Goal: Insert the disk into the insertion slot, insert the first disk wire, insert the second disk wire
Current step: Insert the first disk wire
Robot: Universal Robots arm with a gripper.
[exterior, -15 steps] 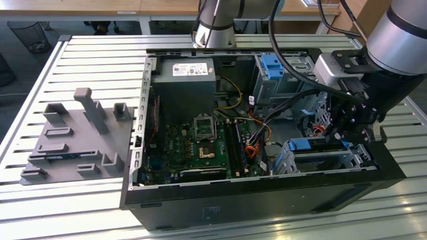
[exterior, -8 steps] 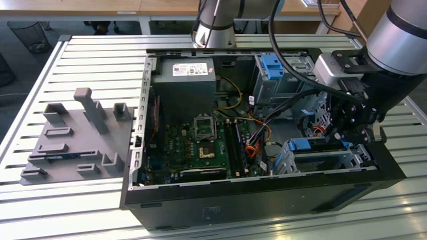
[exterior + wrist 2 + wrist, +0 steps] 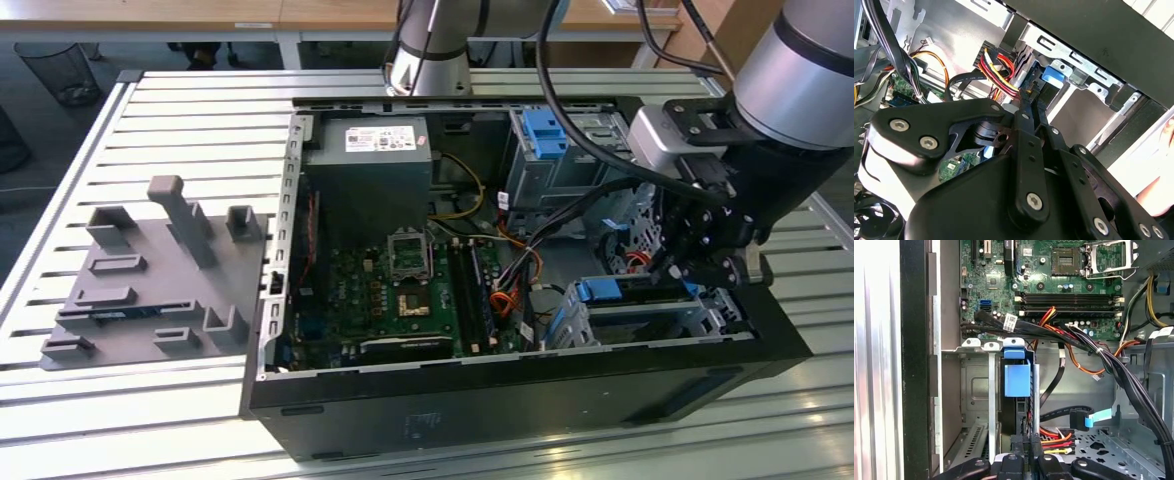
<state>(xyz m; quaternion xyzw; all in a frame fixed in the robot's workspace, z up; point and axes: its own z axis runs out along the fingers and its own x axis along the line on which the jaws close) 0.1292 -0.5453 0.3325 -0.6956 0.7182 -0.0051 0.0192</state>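
Blue plastic marks the disk [image 3: 1017,379], which in the first wrist view sits edge-on inside the insertion slot [image 3: 974,390], its carrier tab level with the mouth of the perforated metal cage. In the exterior view that cage lies low in the computer case [image 3: 534,400], toward the exterior view's right. With the disk apparently home, the step in hand looks to be the wiring. The gripper [image 3: 1024,455] is down inside the case at the disk's near edge. A bundle of red, yellow and black wires [image 3: 1054,437], which seems to end in a black plug, lies just beside it. The gripper stands nearly shut, but whether it has that plug in its hold, I cannot tell. By my judgement, seating a plug here calls for squaring it to the socket on the disk's edge and pushing straight. It also needs slack in the bundle and care not to snag the black cables [image 3: 1124,375] that cross over the bay. The green motherboard [image 3: 400,290] covers the case floor beyond the slot, a grey power supply [image 3: 367,170] sits at the far end, and a taller cage with a blue latch [image 3: 547,130] stands beside it. The case rests on a table [image 3: 174,120] of pale slatted metal, which also bears a grey fixture plate [image 3: 147,280] with upright blocks, right beside the case. Wooden desks [image 3: 200,15] and a wire wastebasket [image 3: 60,70] stand behind.
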